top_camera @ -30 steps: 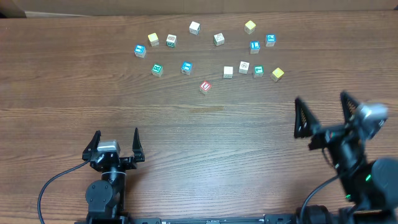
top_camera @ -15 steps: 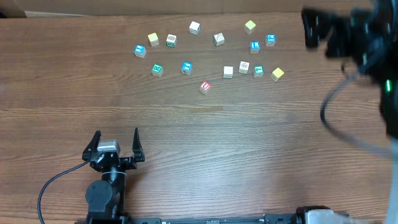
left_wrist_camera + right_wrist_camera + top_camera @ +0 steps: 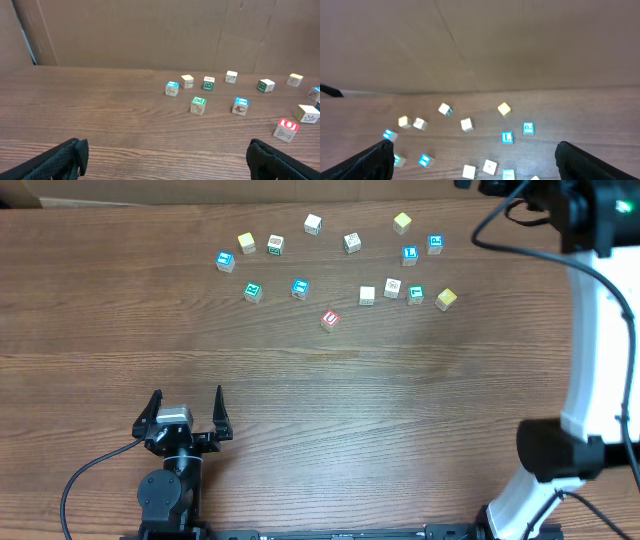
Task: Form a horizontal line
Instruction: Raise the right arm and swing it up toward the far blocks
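Left gripper (image 3: 188, 395) and right gripper (image 3: 475, 150) both released, brown wood-grain table (image 3: 400, 410), cardboard wall (image 3: 150, 30) behind

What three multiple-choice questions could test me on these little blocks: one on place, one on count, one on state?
1. Where is the red block? A frontmost of the group; B at the far back; C stacked on another.
2. How many yellow blocks? A one; B three; C six.
3. The left end effector is: A shut on a block; B open and empty; C out of view.
Answers: A, every other block lies behind it in the overhead view; B, three yellow tops show; B, it stands wide with nothing in it.
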You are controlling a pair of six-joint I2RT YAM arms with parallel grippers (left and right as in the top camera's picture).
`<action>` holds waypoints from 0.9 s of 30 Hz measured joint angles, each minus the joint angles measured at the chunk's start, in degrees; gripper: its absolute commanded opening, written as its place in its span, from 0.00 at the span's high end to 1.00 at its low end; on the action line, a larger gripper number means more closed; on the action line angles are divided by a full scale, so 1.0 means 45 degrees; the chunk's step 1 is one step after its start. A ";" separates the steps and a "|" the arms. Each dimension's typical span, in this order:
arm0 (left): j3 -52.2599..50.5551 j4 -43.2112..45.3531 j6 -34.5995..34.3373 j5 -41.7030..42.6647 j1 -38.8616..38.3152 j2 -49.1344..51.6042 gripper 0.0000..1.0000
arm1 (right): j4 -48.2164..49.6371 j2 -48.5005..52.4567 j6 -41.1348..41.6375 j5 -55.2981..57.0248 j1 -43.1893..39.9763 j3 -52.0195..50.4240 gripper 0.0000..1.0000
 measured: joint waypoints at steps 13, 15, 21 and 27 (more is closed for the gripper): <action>0.0000 0.0000 0.0000 -0.0005 0.0000 0.0000 0.00 | 0.0903 0.1846 0.0053 -0.0005 -0.0005 -0.0005 0.17; 0.0000 0.0000 0.0000 -0.0005 0.0000 0.0000 0.00 | 0.1224 0.1846 0.0199 -0.0015 -0.0005 -0.0034 0.48; 0.0000 0.0000 0.0000 0.0000 0.0000 0.0000 0.00 | 0.2370 0.1846 0.0481 -0.0010 0.0126 -0.0937 0.72; 0.0000 0.0000 0.0005 0.0000 0.0000 0.0000 0.00 | 0.3900 0.1846 0.0607 -0.0010 0.0432 -0.2822 0.57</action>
